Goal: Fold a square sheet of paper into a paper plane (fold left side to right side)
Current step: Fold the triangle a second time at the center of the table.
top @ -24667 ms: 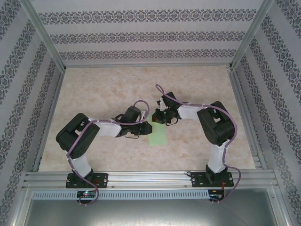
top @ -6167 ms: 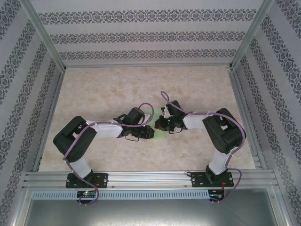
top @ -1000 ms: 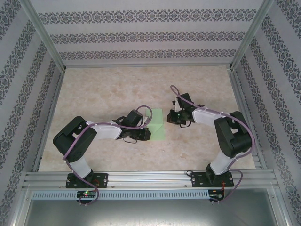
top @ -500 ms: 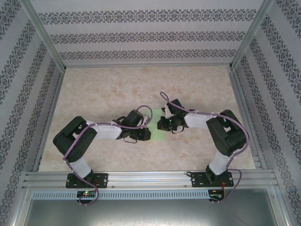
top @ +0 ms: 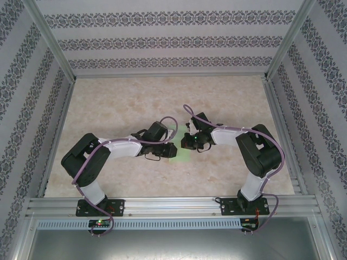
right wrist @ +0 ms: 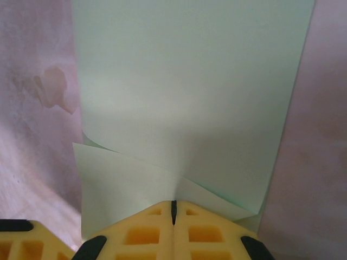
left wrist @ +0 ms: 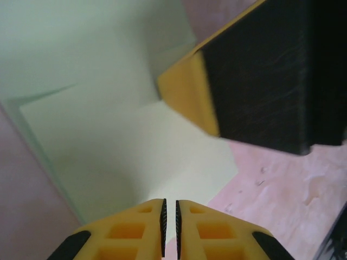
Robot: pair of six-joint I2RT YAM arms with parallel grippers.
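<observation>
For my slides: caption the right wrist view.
Shut right gripper tips touch a raised flap of the green paper sheet.

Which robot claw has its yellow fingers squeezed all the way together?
The right gripper: its yellow fingers meet with no gap. The left gripper shows a thin slit between its own.

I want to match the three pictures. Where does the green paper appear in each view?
Top: paper, a small sliver near picture centre.
Left wrist: paper covers left and centre.
Right wrist: paper covers the upper middle.
Shared landmark: the marbled table around it.
</observation>
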